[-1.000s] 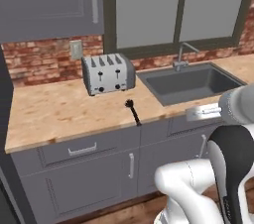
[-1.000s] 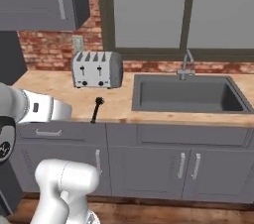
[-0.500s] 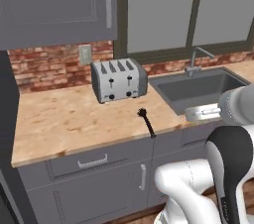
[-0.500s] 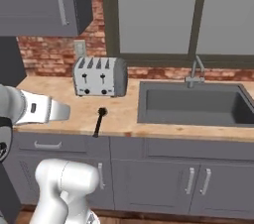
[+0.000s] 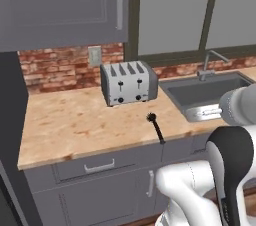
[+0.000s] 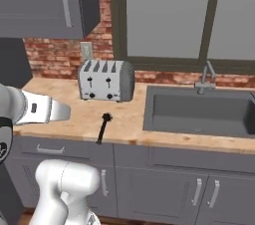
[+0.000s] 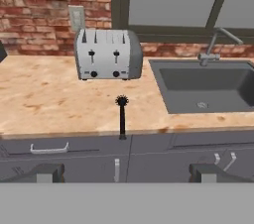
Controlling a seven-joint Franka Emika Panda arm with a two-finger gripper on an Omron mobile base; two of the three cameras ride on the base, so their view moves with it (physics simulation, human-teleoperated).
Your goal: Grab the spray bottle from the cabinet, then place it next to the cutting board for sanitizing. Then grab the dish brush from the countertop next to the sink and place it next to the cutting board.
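- On the countertop [image 7: 49, 99], in front of the toaster [image 7: 106, 54] and left of the sink [image 7: 203, 89], lies the dish brush [image 7: 121, 116], bristle head toward the toaster and handle end reaching the front edge.
- My gripper [image 7: 126, 172] hangs well short of the counter, in front of the lower cabinets; its fingers [image 7: 42, 172] stand spread wide, with nothing between them.
- I judge the brush pickup to be the step in hand; neither spray bottle nor cutting board is in sight.
- The brush is slim and lies flat: if I come down off its line, a fingertip could strike the wood or push the handle off the edge.
- Closing across the bristle head rather than the handle may let it slip.
- The toaster stands near the head, so a reach too far in risks bumping it.
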